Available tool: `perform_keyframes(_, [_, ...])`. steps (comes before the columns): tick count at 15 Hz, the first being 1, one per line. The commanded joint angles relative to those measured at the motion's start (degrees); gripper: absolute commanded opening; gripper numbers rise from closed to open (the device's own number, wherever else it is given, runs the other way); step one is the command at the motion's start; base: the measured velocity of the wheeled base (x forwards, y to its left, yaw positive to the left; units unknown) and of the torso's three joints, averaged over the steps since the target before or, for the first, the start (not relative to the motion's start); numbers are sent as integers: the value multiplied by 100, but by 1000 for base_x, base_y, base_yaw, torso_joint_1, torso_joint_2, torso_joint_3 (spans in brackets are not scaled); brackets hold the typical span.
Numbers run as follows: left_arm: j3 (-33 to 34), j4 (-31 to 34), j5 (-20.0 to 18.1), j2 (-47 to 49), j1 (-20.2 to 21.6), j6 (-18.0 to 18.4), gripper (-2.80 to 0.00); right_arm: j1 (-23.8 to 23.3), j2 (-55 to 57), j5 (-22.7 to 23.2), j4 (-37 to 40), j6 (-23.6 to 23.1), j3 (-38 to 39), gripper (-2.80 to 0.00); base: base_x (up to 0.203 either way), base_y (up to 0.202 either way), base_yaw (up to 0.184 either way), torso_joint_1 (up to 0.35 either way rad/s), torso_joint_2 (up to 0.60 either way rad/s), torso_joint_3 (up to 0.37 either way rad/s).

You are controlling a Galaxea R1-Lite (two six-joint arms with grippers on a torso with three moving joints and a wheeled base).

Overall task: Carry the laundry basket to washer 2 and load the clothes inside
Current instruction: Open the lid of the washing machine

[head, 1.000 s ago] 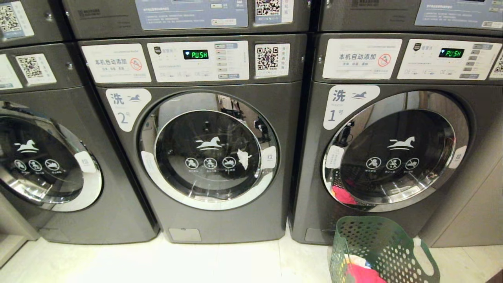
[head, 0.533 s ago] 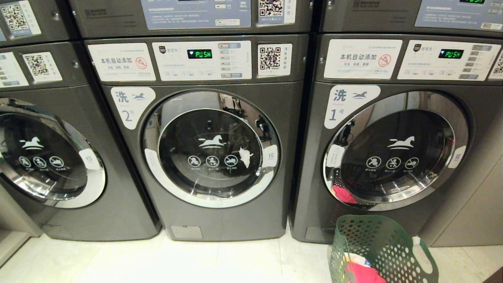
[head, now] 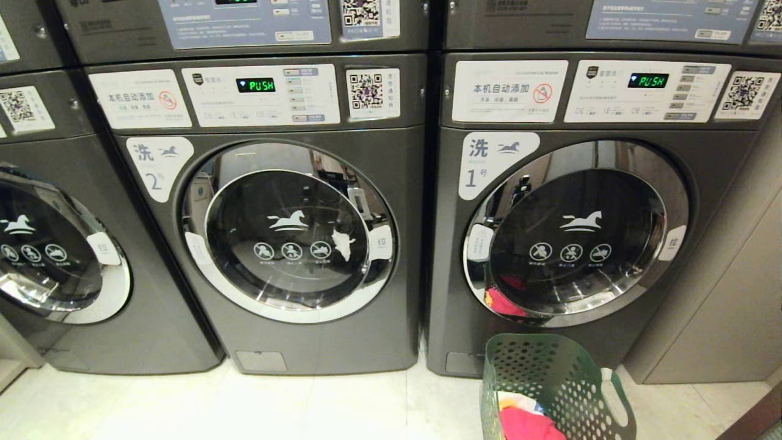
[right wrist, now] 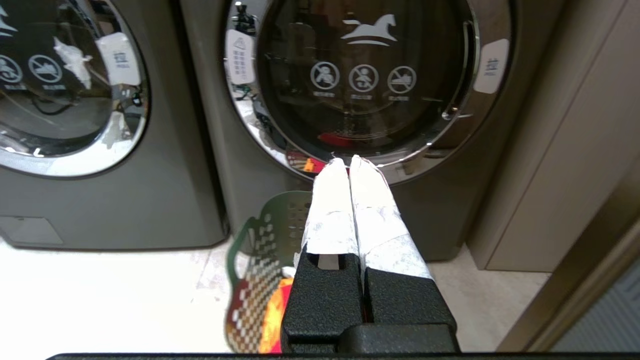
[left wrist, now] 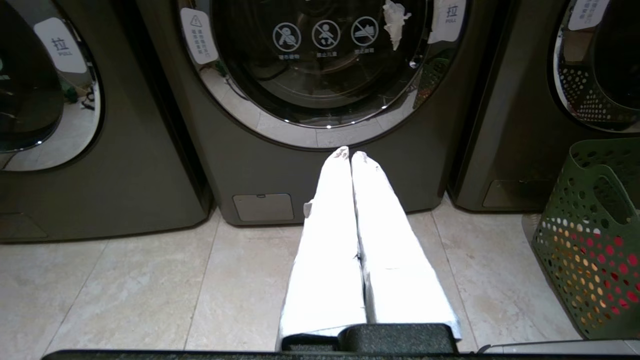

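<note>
Sitting on the pale tiled floor (head: 305, 409) at the lower right of the head view, one dark green laundry basket (head: 553, 385) with round holes stands just in front of the washer labelled 1 (head: 586, 208). Inside it lie the clothes (head: 528, 421): a pink-red piece on top, with a bit of white and yellow-orange showing at its edge. The basket's lower part is cut off by the bottom edge of the frame.

Three dark grey front-loading washers stand in a row, each with one chrome-ringed round glass door, all three shut. Washer 2 (head: 275, 208) fills the centre left of the frame, its white label with a blue 2 at the upper left of its door. The washer labelled 1 fills the centre right, and a pink-red reflection shows low on its chrome ring. A third washer (head: 55, 244) is partly cut off at the left edge. Two green displays reading PUSH glow on the control panels above doors 2 and 1. More machines are stacked along the top edge.

Neither arm appears in the head view. In its wrist view the left gripper (left wrist: 350, 155) has its two white-wrapped fingers pressed together, holding nothing, pointing at the base of washer 2. The right gripper (right wrist: 347, 161) is likewise pressed together and empty, above the basket, pointing at door 1.
</note>
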Motion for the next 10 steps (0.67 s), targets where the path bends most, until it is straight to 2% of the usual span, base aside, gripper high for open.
perform_keyframes(1, [0,-1,2,0,0,5,-280,2,11,-12,-2,-2,193,-280,0,-196,0,2,3,3])
perform_keyframes(10, [9,-27,2,0,0,5,-280,2,11,-21,7,-44,194,-280,0,-195,2,2,1,2])
